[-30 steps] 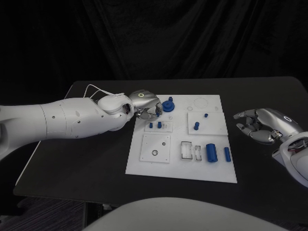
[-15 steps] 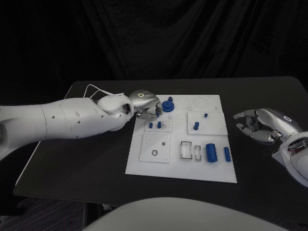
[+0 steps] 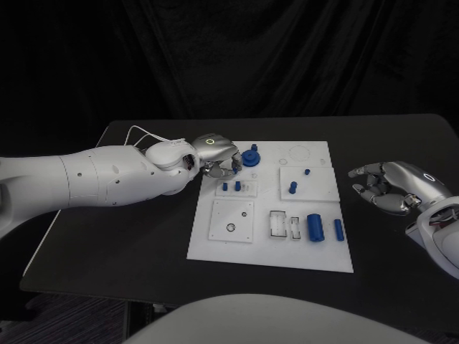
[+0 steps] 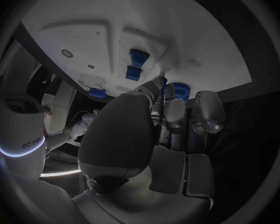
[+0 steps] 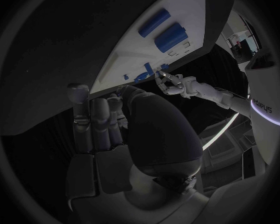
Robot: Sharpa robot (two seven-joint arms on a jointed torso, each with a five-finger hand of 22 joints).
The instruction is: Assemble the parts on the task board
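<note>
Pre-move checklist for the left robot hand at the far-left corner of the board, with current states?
1. Left robot hand over the task board at its far-left corner: ok.
2. Its fingertips next to the blue round part: ok.
3. Part actually gripped: cannot tell; contact is hidden in the head view and unclear in the left wrist view.
4. Right robot hand off the board, fingers curled, holding nothing: ok.
5. Large blue cylinder and slim blue cylinder lying on the board, away from both hands: ok.
</note>
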